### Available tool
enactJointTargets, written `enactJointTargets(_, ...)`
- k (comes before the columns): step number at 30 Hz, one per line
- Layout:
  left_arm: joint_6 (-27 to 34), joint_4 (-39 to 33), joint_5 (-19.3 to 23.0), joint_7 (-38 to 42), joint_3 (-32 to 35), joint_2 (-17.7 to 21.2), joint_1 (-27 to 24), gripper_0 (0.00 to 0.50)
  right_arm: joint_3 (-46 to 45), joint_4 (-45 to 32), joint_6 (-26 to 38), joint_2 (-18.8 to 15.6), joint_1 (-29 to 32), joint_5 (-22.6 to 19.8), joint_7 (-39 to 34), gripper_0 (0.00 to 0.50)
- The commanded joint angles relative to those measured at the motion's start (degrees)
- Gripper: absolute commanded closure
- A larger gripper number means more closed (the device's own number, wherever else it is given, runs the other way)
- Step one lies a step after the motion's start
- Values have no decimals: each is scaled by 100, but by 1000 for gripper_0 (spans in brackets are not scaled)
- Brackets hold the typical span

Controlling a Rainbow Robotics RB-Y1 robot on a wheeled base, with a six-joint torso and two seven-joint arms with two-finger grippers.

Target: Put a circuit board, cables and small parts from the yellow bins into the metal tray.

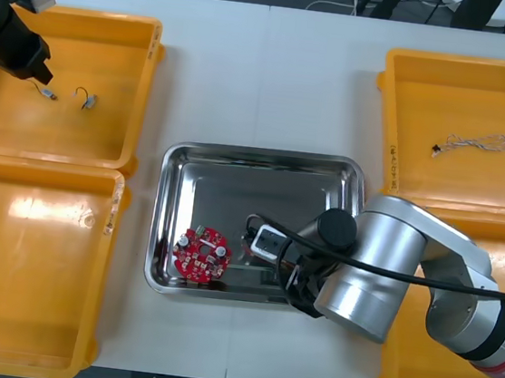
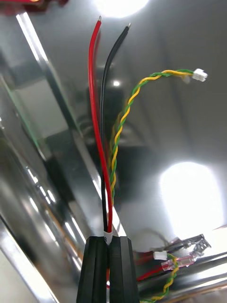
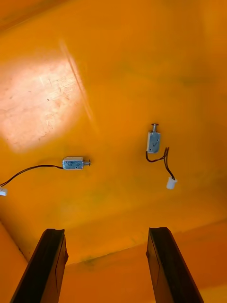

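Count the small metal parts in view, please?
2 small metal parts in the far left yellow bin: one beside the open left gripper, one nearer the metal tray. Right gripper holds cables over that tray.

Tray (image 1: 265, 158) sits mid-counter (image 1: 248, 70), bins (image 1: 31, 291) either side. Circuit board (image 1: 201, 254) in its near left corner, right hand (image 2: 108, 239) just right of it, clamping cables (image 2: 97, 118). Two small metal parts (image 1: 89, 100) in the far left bin (image 1: 4, 124), a single cable (image 1: 473, 141) in the far right bin (image 1: 454, 98).

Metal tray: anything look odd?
Nothing stands out: the round red circuit board lies flat in the metal tray, the right gripper holds red and black cables over it, the left gripper hovers over a yellow bin.
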Motion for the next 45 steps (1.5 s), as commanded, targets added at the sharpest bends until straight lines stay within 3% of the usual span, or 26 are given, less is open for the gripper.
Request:
enactJointTargets(1,-219,313,-66,-737,132,-46,-440,0,421,-67,-115,-4,-125,185,227,500)
enactJointTargets(11,-984,990,-66,-1651,-52,-178,-466,0,457,-67,-168,-21,-134,290,253,500)
enactJointTargets(12,-1037,1025,-66,-1668,-87,-204,-466,0,457,-67,-168,-21,-134,326,262,389)
enactJointTargets(13,-1072,1051,-66,-1677,-114,-213,-466,0,457,-67,-168,-21,-143,361,271,314)
enactJointTargets(14,-1072,1051,-66,-1677,-114,-213,-466,0,457,-67,-168,-21,-143,361,271,314)
enactJointTargets(15,-1142,1060,-66,-1686,-211,-239,-466,0,457,-67,-168,-21,-152,413,288,207)
enactJointTargets(18,-1213,1069,-75,-1695,-395,-248,-466,0,448,-67,-159,-21,-187,484,297,109)
enactJointTargets(21,-1265,1077,-48,-1695,-518,-248,-466,0,413,-58,-168,-21,-204,493,288,57)
enactJointTargets(38,-2206,1710,-66,-1651,-536,-406,-466,0,210,21,-115,5,-345,501,385,53)
enactJointTargets(45,-2522,1912,-4,-1572,-536,-433,-466,0,-642,152,808,269,-828,-342,473,54)
